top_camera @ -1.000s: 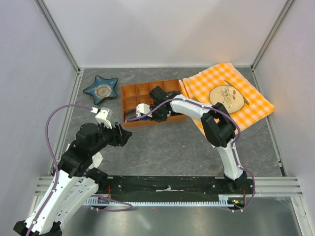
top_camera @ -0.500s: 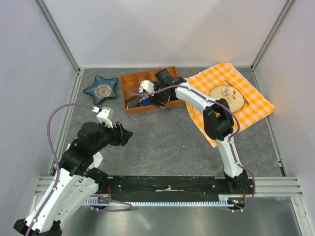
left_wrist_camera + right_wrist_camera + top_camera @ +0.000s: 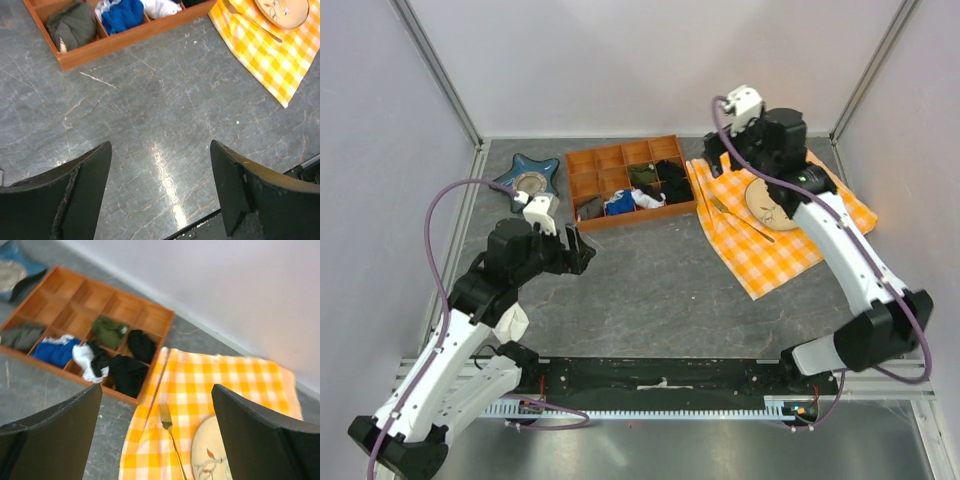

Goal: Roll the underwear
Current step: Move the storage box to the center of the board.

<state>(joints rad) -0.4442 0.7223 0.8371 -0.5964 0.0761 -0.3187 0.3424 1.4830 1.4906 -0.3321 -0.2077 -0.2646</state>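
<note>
Underwear [image 3: 75, 25] bundled in corner compartment of tray [image 3: 125, 37], both jaws wide open, empty, well away

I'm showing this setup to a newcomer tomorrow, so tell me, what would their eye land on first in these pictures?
Most likely the orange-and-white checked cloth at the table's back right, with a plate and a fork lying on it. Next, the wooden compartment tray at back centre, several compartments holding small bundled garments in olive, blue, white and black, and the blue star-shaped dish to its left.
</note>
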